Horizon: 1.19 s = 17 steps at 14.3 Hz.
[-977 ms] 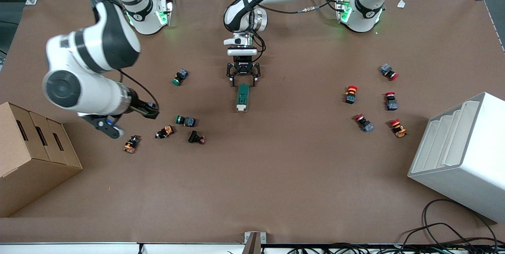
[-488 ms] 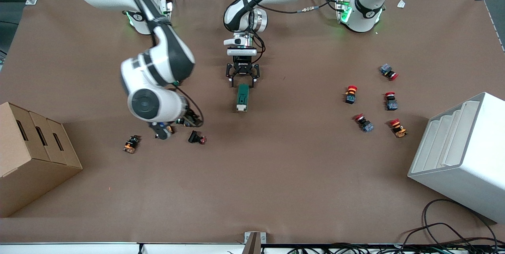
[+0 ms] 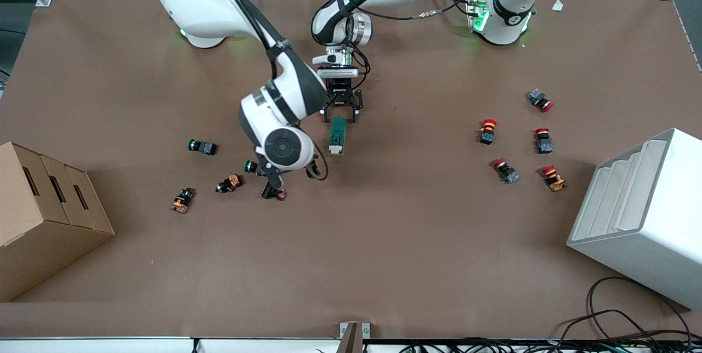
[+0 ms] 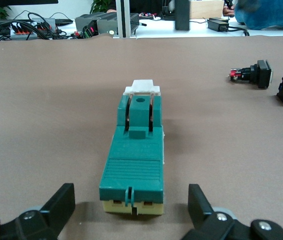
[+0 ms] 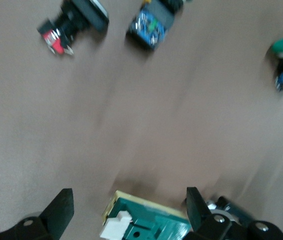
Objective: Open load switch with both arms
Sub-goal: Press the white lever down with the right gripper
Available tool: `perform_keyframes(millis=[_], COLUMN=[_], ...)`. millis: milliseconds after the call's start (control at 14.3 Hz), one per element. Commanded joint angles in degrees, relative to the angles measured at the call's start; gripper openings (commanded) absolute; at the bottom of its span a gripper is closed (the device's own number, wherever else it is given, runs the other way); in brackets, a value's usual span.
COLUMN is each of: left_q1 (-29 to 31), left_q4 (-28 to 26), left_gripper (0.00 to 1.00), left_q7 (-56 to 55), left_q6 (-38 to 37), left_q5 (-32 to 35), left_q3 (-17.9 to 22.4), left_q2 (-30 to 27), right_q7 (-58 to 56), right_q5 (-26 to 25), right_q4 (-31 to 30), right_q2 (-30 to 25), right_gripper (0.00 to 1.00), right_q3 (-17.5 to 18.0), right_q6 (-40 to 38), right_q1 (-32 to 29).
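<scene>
The load switch [image 3: 337, 135] is a dark green block with a white lever end, lying flat at mid-table. In the left wrist view the load switch [image 4: 134, 160] points its cream end at my left gripper [image 4: 131, 207]. That left gripper [image 3: 340, 115] is open, one finger on each side of that end, not touching it. My right gripper [image 3: 313, 168] hangs over the table beside the lever end, toward the right arm's end of the table. In the right wrist view the right gripper [image 5: 129, 212] is open, and the white-levered load switch [image 5: 151, 225] shows below and between its fingers.
Several push buttons lie near the right arm: a green-capped one [image 3: 200, 146], an orange one [image 3: 229, 183], a black one with red [image 3: 273, 192]. Red-capped buttons [image 3: 487, 131] cluster toward the left arm's end. A cardboard box [image 3: 44, 216] and a white rack [image 3: 641, 216] flank the table.
The right arm has swung from near the cardboard box across the push buttons to the load switch. One green-capped button now shows clear of the arm. The left gripper has barely moved.
</scene>
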Motion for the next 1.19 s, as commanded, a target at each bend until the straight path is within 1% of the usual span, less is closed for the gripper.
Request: perform_keyframes(millis=[0, 349, 628, 767, 907, 1116], left_q1=[-0.46, -0.37, -0.29, -0.29, -0.29, -0.29], left_q4=[0.82, 0.83, 0.83, 0.83, 0.74, 0.83], left_gripper=[0.99, 0.99, 0.99, 0.99, 0.99, 0.99], left_q7=[-0.73, -0.91, -0.82, -0.82, -0.73, -0.55], left_q6=[-1.05, -1.05, -1.05, -1.05, -1.05, -1.05], left_q5=[0.75, 0.66, 0.66, 0.66, 0.66, 0.66], left_q3=[0.38, 0.38, 0.38, 0.38, 0.38, 0.38], left_q2=[1.35, 1.35, 1.35, 1.35, 1.35, 1.35], right_q7=[5.03, 8.72, 8.99, 8.99, 8.91, 8.73], right_q5=[1.63, 1.63, 2.85, 2.59, 2.68, 2.77], right_q4=[1.75, 1.75, 1.75, 1.93, 2.37, 4.64], right_q2=[2.38, 5.01, 5.02, 4.93, 4.84, 4.76], right_gripper=[1.0, 1.0, 1.0, 1.0, 1.0, 1.0], right_q3=[-0.45, -0.45, -0.27, 0.69, 0.78, 0.87], right_q6=[0.92, 3.38, 2.43, -0.99, -3.02, -7.14], right_q1=[2.73, 4.76, 5.55, 5.73, 5.73, 5.73])
